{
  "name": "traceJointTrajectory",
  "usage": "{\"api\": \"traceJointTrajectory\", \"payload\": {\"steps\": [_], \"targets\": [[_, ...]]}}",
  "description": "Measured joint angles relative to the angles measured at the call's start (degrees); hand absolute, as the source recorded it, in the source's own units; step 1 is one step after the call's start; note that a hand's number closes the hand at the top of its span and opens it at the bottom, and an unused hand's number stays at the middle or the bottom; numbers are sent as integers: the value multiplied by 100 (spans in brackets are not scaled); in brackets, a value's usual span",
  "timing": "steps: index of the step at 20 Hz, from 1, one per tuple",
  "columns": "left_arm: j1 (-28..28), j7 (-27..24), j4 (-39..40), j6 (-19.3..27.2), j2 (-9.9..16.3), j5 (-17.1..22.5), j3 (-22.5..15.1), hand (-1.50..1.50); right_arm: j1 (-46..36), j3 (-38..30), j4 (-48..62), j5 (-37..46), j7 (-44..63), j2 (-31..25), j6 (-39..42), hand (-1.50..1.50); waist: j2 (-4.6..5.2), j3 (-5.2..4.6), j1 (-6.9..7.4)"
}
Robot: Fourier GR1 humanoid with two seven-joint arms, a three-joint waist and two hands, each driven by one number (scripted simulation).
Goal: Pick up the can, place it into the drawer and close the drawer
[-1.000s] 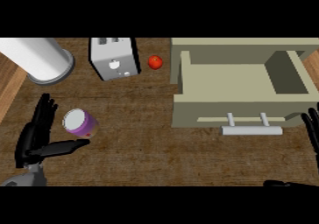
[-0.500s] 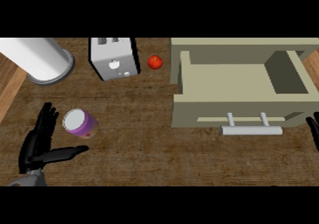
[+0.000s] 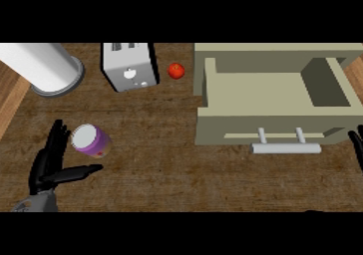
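A purple can [image 3: 91, 141] with a pale lid stands upright on the wooden counter at the left. My left hand [image 3: 51, 164] is just left of and below it, fingers straight and pointing up, thumb stretched to the right under the can; it is open and holds nothing. The beige drawer [image 3: 276, 127] is pulled open at the right, its inside bare, with a pale bar handle [image 3: 286, 148] on its front. Only the fingers of my right hand [image 3: 360, 149] show at the right edge, straight and pointing up, below the drawer's right corner.
A silver toaster [image 3: 130, 67] stands at the top middle with a small red tomato-like thing [image 3: 176, 71] to its right. A white paper-towel roll [image 3: 41, 67] stands at the top left. The counter's left edge runs along a lighter wooden strip [image 3: 4, 114].
My left hand has slid a little lower and stays beside the can. My right hand has moved right, now mostly out of the view. The can and drawer have not moved.
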Motion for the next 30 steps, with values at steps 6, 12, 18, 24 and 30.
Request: {"api": "traceJointTrajectory", "payload": {"steps": [6, 12, 18, 24, 30], "targets": [[-242, -174, 434, -3, 115, 77, 13, -150, 125, 41, -124, 5, 8, 60, 3, -150, -3, -1, 1], [-579, -383, 996, -10, 189, 114, 6, -150, 94, 72, -132, -2, 65, 31, -7, -150, 0, -1, -1], [-1029, -645, 1680, 163, 168, 112, 21, -150, 200, 46, -220, -23, 24, 50, 40, -150, 2, 0, -14], [-1355, -746, 2105, 155, 171, 156, -14, -150, 152, -42, -148, -102, 23, 21, 105, -150, 4, 0, -15], [-1509, -792, 2170, 213, 84, 114, -170, -150, 137, -104, -305, -192, 239, 3, 147, -150, 1, -1, -13]]}}
